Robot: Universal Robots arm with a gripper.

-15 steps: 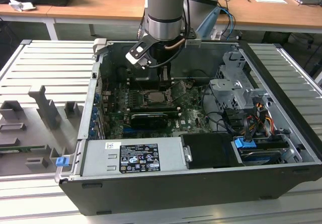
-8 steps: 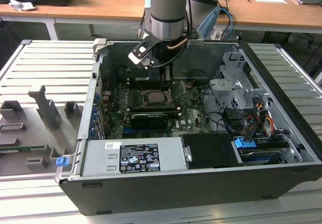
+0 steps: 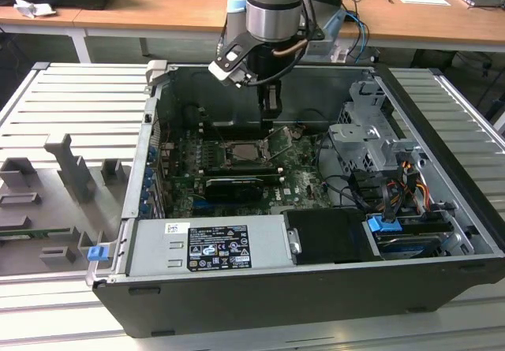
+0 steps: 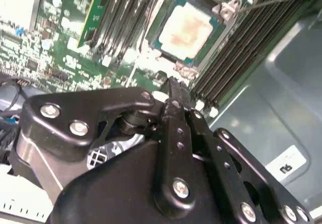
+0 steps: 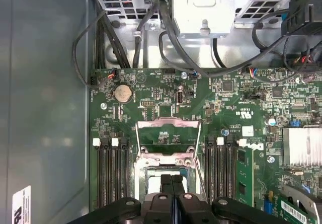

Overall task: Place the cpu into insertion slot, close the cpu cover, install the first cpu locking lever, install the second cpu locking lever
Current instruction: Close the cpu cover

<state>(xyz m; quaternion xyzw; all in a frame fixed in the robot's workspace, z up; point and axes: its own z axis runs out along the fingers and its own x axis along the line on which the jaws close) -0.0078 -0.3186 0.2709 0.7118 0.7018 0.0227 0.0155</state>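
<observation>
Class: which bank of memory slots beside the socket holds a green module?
The bank nearer the heatsink holds the module; the other bank, by the case wall, is bare.

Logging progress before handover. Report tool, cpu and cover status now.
Tool shut, just above the insertion slot. Cpu seated in slot. Cpu cover raised, not yet closed. No obstruction seen.

No text can be read, not even on the power supply label (image 3: 217, 247)
</observation>
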